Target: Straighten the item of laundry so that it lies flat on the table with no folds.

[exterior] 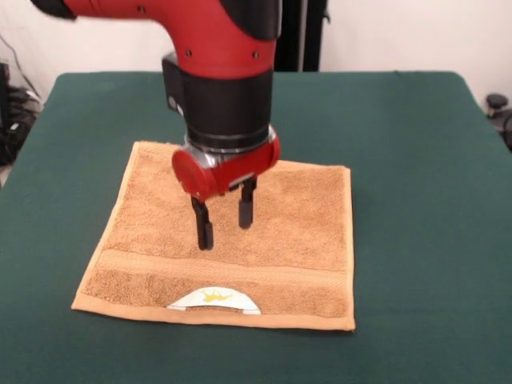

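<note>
The item of laundry (288, 240) is a tan-orange terry towel spread out on the dark green table (416, 160). A woven band crosses it near the front edge, and a white label with a yellow mark (214, 300) sits at that edge. The towel looks flat; the middle of its far edge is hidden behind the arm. My gripper (225, 223) hangs over the towel's middle, a little left of centre. Its two black fingers (205, 228) point down, apart, with nothing between them. Whether the tips touch the cloth is unclear.
The red and black arm (220, 72) comes down over the towel's far middle part. Green table cloth surrounds the towel on all sides. Dark cables and gear (14, 112) lie beyond the table's left edge.
</note>
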`<action>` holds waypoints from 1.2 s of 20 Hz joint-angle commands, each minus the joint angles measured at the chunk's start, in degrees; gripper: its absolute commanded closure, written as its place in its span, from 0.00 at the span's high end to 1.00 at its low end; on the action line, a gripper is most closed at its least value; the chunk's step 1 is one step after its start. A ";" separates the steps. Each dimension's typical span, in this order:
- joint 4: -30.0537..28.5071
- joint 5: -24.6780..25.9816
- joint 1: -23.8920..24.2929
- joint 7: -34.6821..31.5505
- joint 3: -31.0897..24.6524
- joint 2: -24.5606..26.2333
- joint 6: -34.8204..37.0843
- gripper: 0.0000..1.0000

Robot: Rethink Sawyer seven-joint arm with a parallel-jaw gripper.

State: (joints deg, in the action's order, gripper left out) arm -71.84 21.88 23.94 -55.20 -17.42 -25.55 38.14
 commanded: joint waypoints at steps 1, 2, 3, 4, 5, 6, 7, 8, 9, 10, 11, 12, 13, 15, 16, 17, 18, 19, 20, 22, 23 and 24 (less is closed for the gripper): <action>-7.20 -1.44 -2.22 -2.92 -1.81 -3.66 7.93 1.00; -7.46 -1.61 -2.22 -3.21 -1.91 -3.84 8.06 1.00; -7.70 -1.75 -2.20 -3.62 -2.11 -3.75 7.70 1.00; -8.09 -1.86 -2.02 -3.49 -2.50 -3.58 7.45 1.00; -8.57 -2.21 -1.96 -3.82 -2.72 -3.50 7.43 1.00; -8.80 -2.23 -1.90 -3.98 -2.87 -3.26 6.89 1.00; -9.36 -2.27 -1.51 -4.10 -3.33 -3.05 5.33 1.00; -9.66 -2.04 -1.21 -3.62 -3.73 -2.80 4.17 1.00; -9.79 -1.91 -0.98 -3.39 -4.13 -2.41 3.02 1.00; -9.92 -1.78 -0.75 -3.17 -4.53 -2.02 1.88 1.00; -10.20 -2.08 -0.67 -3.71 -4.73 -1.86 1.39 1.00; -10.26 -2.19 -0.64 -3.76 -4.82 -1.75 1.44 1.00; -10.40 -2.30 -0.63 -3.94 -4.83 -1.78 1.43 1.00; -11.69 -3.43 0.35 -5.09 -5.70 -2.08 -0.18 1.00; -11.69 -3.60 0.17 -5.69 -5.34 -2.27 -0.05 1.00; -11.38 -3.30 -0.01 -5.70 -5.15 -2.17 -0.41 1.00; -11.08 -3.01 -0.19 -5.70 -4.97 -2.08 -0.78 1.00; -11.28 -3.00 -0.03 -5.88 -4.99 -2.13 -1.36 1.00; -11.72 -3.06 0.57 -4.91 -5.67 -2.26 -1.53 1.00; -12.97 -3.73 1.41 -4.88 -6.17 -3.05 -1.51 1.00; -13.45 -3.93 1.90 -4.46 -6.73 -3.45 -1.78 1.00; -13.93 -4.13 2.39 -4.05 -7.28 -3.86 -2.06 1.00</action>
State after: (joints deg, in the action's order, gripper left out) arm -77.23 20.41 24.89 -55.20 -17.90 -29.86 39.36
